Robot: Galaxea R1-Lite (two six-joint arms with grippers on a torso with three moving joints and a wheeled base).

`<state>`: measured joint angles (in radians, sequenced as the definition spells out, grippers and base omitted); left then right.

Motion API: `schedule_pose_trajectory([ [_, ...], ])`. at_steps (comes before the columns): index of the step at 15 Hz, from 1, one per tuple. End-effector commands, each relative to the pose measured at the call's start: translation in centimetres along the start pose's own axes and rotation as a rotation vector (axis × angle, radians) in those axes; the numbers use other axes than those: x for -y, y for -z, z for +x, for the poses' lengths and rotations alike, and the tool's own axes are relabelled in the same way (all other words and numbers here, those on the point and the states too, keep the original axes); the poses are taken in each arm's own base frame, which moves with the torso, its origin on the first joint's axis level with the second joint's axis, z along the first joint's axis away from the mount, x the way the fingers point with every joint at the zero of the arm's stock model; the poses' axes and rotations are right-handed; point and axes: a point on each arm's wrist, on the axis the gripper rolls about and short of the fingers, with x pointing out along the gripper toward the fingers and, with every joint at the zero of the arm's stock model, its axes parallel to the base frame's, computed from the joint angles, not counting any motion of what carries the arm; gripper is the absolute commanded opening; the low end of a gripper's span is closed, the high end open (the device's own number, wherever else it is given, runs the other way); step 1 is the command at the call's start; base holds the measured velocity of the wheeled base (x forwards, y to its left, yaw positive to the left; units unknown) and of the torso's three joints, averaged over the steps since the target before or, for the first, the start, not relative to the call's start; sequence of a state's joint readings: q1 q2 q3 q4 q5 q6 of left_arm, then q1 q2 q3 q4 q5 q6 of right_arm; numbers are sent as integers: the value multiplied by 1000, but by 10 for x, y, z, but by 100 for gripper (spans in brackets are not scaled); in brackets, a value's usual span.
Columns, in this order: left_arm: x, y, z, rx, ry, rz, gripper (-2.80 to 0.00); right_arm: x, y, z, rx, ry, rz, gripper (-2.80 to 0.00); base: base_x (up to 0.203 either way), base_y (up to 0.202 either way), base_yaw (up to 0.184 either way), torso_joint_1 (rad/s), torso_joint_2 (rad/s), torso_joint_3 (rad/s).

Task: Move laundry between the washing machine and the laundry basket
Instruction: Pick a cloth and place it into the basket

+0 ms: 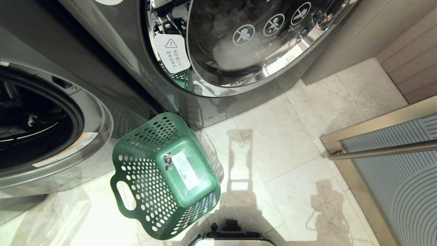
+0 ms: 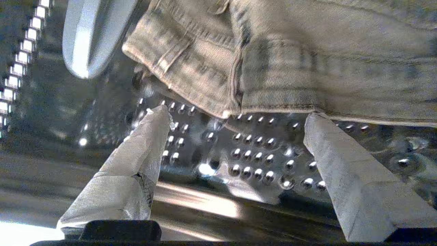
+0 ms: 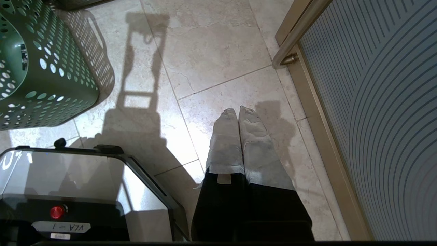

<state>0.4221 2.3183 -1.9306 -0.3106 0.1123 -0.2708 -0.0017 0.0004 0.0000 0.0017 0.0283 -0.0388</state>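
My left gripper (image 2: 235,126) is inside a perforated steel drum (image 2: 252,160), its jaws spread wide and holding nothing, with the laundry (image 2: 273,65) lying just beyond the fingertips (image 2: 155,119). The cloth is a beige-grey bundle with a stitched hem facing me, resting against the drum wall beside a pale plastic paddle (image 2: 88,34). One fingertip looks to be right at the hem's edge, though I cannot tell whether it touches.

To do this step well, I would push the open jaws further in so that a thick fold, not just the thin hem, sits between the pads before I close. A pinch on the hem alone may slip or drag only one layer. I would also keep the fingertips off the studded metal, and lift the bundle clear of the door lip on the way out.

From the head view my left arm is out of sight, so I judge that it reaches into the washing machine (image 1: 112,44) on the left, whose porthole stands open. The laundry basket (image 1: 143,177) stands empty on the tiled floor (image 1: 290,136) in front of the machines, ready to receive the load.

My right gripper (image 3: 238,114) hangs parked, pointing down at the floor beside a ribbed glass door (image 3: 382,119), its fingers pressed together around nothing.
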Motion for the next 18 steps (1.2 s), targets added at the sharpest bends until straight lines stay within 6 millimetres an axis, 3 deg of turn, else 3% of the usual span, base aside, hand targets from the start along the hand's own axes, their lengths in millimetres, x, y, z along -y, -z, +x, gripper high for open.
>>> schedule_pose_trajectory([
  [1,1,-2,-1,12,4,23,0,0,0,0,1,-1,-1,-280,0,0,0,0,0,0],
  [12,13,-23,-10,129,45,41,0,0,0,0,1,-1,0,-280,0,0,0,0,0,0],
  [18,12,-22,-9,133,41,51,0,0,0,0,1,-1,-1,-280,0,0,0,0,0,0],
])
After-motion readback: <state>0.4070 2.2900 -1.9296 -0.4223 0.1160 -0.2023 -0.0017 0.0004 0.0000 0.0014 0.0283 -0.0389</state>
